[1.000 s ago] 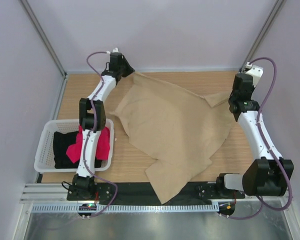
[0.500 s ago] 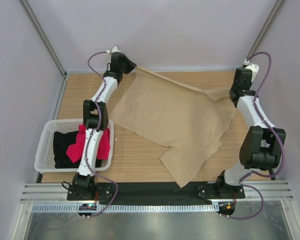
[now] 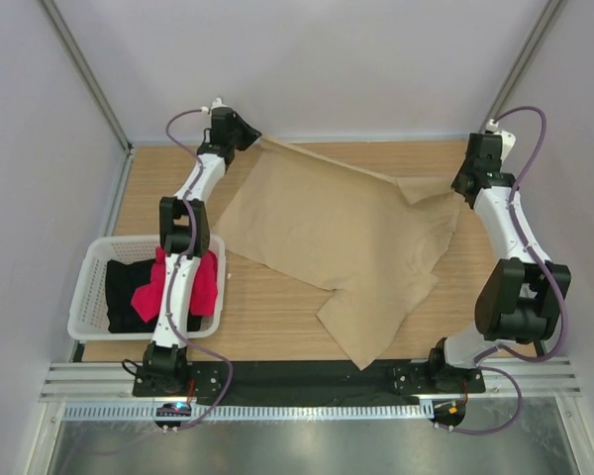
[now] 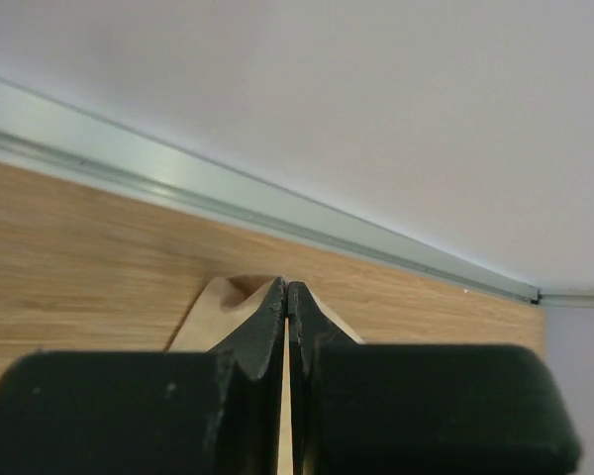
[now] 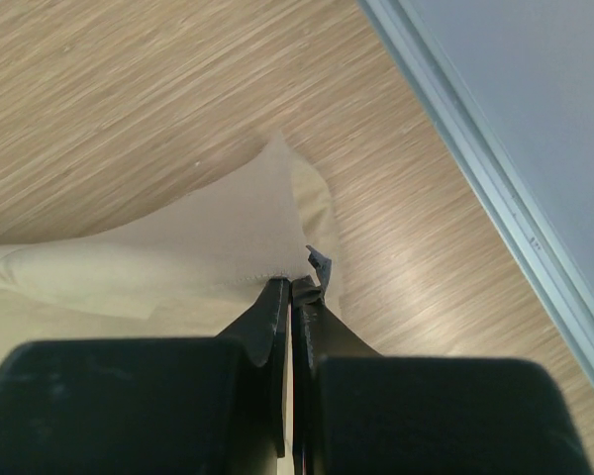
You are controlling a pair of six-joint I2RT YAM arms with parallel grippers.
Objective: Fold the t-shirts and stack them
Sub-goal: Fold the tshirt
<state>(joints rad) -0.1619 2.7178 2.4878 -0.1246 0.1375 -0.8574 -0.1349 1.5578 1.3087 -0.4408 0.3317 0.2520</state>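
Now my left gripper (image 4: 286, 287) pinching tan t-shirt (image 3: 337, 223) far-left corner, right gripper (image 5: 291, 285) clamped on far-right corner. Far rail (image 4: 277, 210) close ahead; bare table (image 3: 267, 317) near-left. Since earlier, cloth dragged farther, near hem back on table.

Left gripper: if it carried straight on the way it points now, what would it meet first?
Beyond the tan t-shirt corner pinched in the shut left gripper, a strip of bare table, then probably the metal rail under the back wall; depth is unclear.
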